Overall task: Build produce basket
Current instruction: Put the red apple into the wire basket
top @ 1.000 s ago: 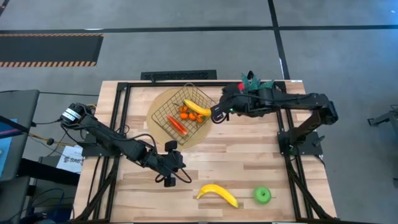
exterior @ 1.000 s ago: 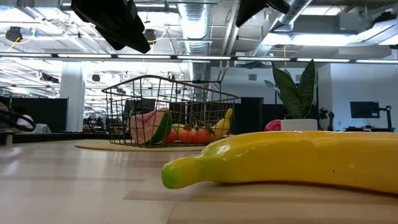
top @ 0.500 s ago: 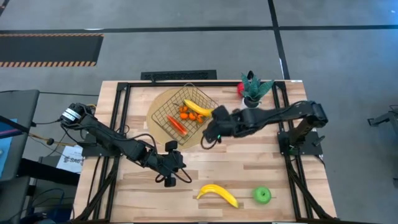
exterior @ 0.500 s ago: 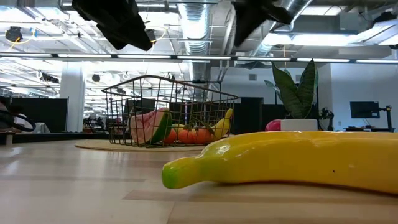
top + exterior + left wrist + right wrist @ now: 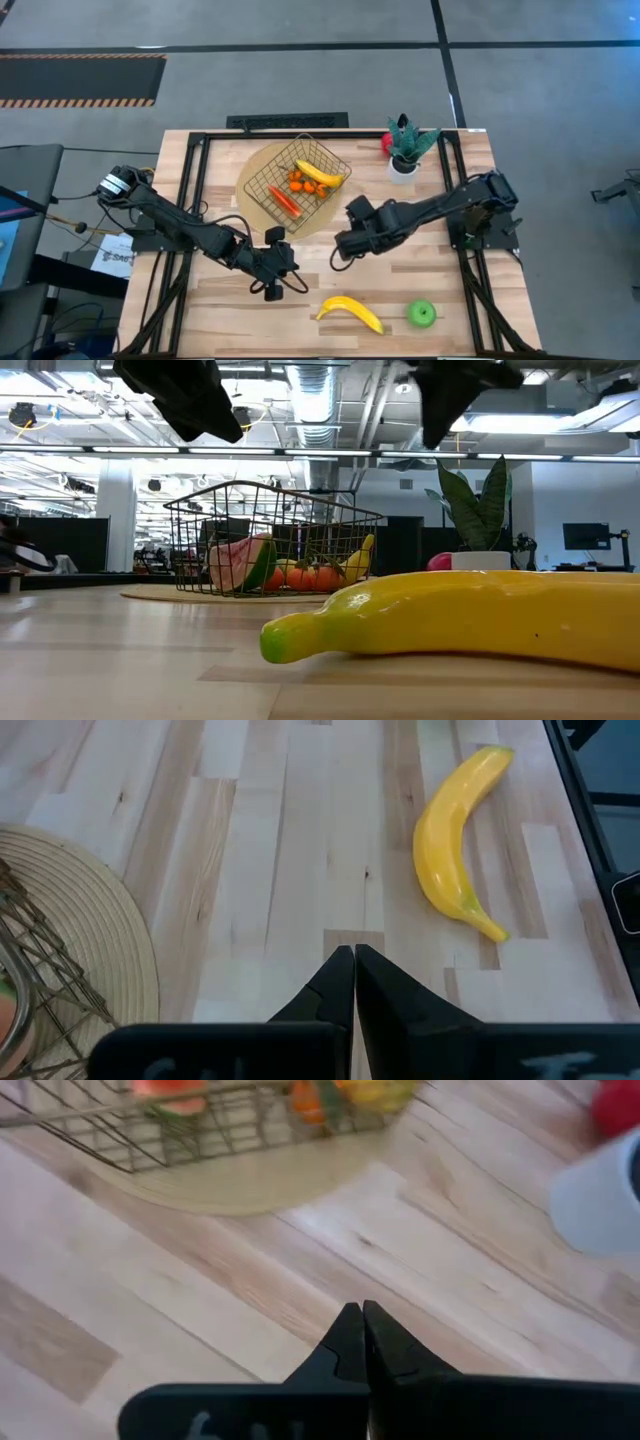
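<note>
Fingers of our right gripper (image 5: 340, 250) are pressed together on nothing, hovering over bare wood just near of the round mat (image 5: 252, 175). The loose banana (image 5: 350, 311) lies nearer still, almost straight ahead toward the table's near edge, its long axis running left to right with a slight slant. The green apple (image 5: 423, 314) sits just right of it. Our left gripper (image 5: 272, 290) is also closed and empty, resting left of the banana, about as close; either arm could reach it. On the mat, the wire basket (image 5: 265, 185) already holds a banana (image 5: 318, 174), a red-orange stick (image 5: 285, 200) and several small orange pieces (image 5: 297, 181).
</note>
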Action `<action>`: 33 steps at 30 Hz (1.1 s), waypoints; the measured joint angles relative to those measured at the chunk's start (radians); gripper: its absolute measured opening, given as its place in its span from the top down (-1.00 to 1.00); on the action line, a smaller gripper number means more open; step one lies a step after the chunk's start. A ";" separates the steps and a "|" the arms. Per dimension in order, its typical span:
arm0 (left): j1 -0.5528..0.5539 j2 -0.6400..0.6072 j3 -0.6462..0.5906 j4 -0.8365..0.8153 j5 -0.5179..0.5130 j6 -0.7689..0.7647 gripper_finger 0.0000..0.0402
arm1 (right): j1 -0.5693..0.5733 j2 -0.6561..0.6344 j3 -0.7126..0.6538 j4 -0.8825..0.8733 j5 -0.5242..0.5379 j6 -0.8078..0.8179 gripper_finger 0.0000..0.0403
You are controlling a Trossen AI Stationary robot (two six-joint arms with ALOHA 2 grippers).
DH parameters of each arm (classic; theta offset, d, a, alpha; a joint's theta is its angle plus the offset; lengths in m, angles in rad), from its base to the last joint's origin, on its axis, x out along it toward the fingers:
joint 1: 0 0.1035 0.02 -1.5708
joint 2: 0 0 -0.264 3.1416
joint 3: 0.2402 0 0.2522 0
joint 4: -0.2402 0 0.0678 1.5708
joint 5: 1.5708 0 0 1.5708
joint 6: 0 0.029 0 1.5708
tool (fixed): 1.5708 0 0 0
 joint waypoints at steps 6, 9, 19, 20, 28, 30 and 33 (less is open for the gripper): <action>0.004 0.000 0.000 0.000 0.000 -0.008 1.00 | 0.051 -0.018 0.000 -0.049 0.001 0.085 1.00; 0.019 0.000 0.000 -0.001 0.024 0.000 1.00 | 0.065 -0.022 0.000 -0.053 0.004 0.099 1.00; 0.072 0.000 0.000 0.000 0.094 0.064 1.00 | 0.058 -0.021 0.000 -0.061 0.009 0.117 1.00; 0.078 0.000 0.000 -0.001 0.098 0.075 1.00 | 0.054 -0.021 0.000 -0.061 0.010 0.117 1.00; 0.136 0.000 0.000 -0.001 0.199 0.158 1.00 | -0.005 -0.021 0.000 -0.051 0.019 0.084 1.00; 0.148 0.000 0.000 -0.001 0.202 0.192 1.00 | -0.028 -0.021 0.001 -0.035 0.030 0.053 1.00; 0.179 0.000 0.000 -0.001 0.237 0.243 1.00 | -0.079 -0.021 0.022 -0.018 0.030 -0.025 1.00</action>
